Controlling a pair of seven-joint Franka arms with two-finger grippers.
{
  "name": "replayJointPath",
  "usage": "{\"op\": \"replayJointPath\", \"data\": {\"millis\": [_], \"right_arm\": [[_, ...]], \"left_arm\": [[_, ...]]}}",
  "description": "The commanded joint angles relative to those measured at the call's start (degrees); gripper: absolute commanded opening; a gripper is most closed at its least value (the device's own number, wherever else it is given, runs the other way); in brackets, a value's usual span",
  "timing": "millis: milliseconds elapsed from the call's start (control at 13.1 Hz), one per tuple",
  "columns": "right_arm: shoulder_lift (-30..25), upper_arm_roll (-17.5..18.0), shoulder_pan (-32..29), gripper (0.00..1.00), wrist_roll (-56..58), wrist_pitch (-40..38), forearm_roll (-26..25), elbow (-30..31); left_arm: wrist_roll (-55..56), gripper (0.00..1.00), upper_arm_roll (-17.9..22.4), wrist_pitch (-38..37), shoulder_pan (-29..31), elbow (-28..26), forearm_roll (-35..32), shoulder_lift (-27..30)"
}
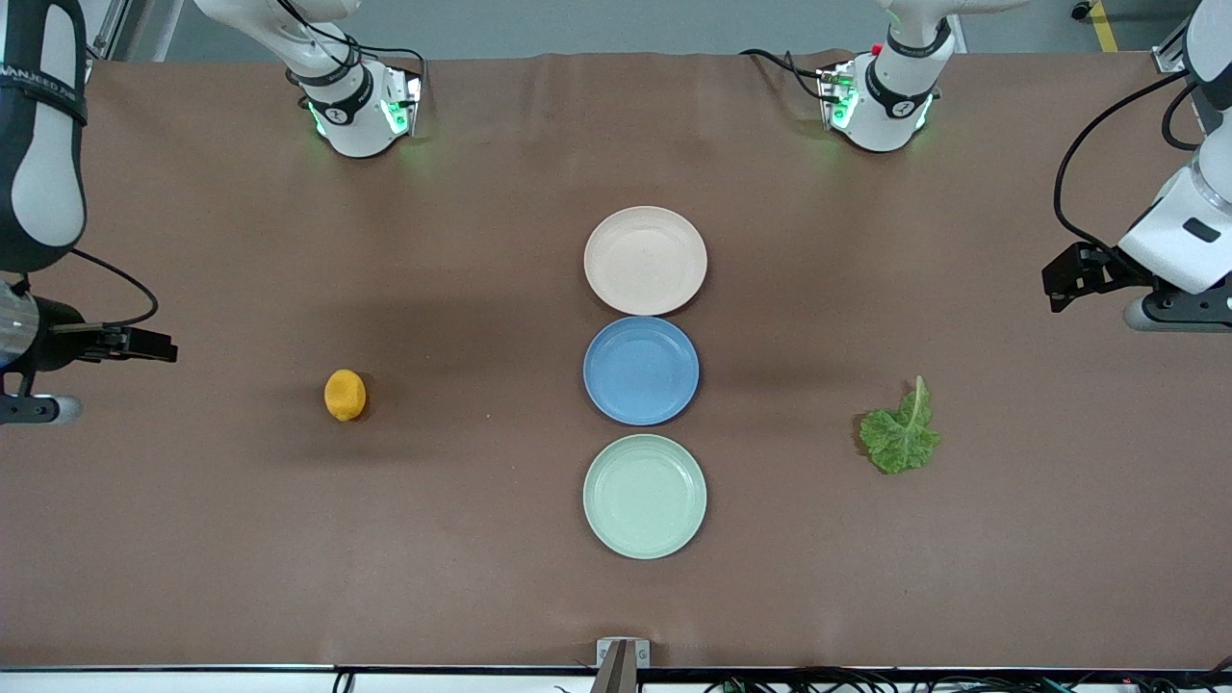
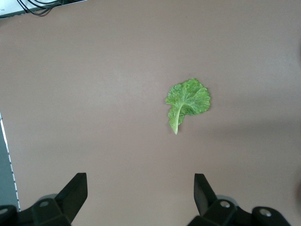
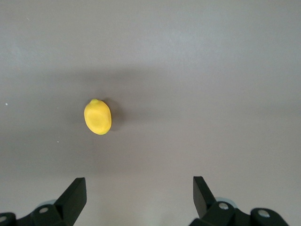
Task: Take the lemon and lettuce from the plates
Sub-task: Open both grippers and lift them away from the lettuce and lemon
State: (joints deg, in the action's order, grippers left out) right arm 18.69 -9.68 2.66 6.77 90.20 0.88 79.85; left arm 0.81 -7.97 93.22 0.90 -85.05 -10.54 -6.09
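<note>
Scene: a brown paper-covered surface [image 1: 481, 241] with three round matte plates in a touching column at its middle, all of them bare.
Plates: a pale beige-pink plate [image 1: 645, 260] lies farthest from the front camera, a blue plate [image 1: 641, 371] sits in the middle, and a light mint green plate [image 1: 644, 496] lies nearest.
Lemon: a small orange-yellow oval lemon [image 1: 345, 395] rests on the bare surface toward the right arm's end, well apart from the plates.
Lettuce: a flat crinkled green lettuce leaf [image 1: 901, 433] with a pale stem rib lies on the surface toward the left arm's end, also off the plates.
Right gripper: the right gripper [image 3: 139, 195] hangs over the surface near the lemon, jaws spread wide, holding nothing.
Left gripper: the left gripper [image 2: 140, 195] hangs over the surface near the lettuce, equally wide apart and empty.
Why so placed: each item likely lies within its own arm's reach, so both can work without crossing.
Writing: lettering on an arm casing at the front view's edge is too partial to read.
</note>
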Motion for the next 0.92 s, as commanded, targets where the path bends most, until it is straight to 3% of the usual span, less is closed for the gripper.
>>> {"op": "replayJointPath", "data": {"millis": [0,306,689,842], "right_arm": [[1.09,0.62,-0.19,1.0,-0.53,-0.99,-0.7,-3.38],[-1.19,0.8,-0.55,1.0,-0.62,-5.03,1.67,-2.52],[-11.82,0.8,-0.55,1.0,-0.44,1.28,1.15,10.56],[-12.71,0.8,-0.63,1.0,-0.36,1.65,0.97,11.38]], "left_arm": [[0.06,1.0,-0.29,-2.95,0.16,1.73,2.79,-0.24],[0.42,1.0,-0.12,-4.98,2.09,1.73,5.62,1.07],[3.82,1.0,-0.03,-5.16,2.7,1.64,7.64,2.66],[6.83,1.0,-0.56,-6.38,2.53,1.47,7.64,3.54]]}}
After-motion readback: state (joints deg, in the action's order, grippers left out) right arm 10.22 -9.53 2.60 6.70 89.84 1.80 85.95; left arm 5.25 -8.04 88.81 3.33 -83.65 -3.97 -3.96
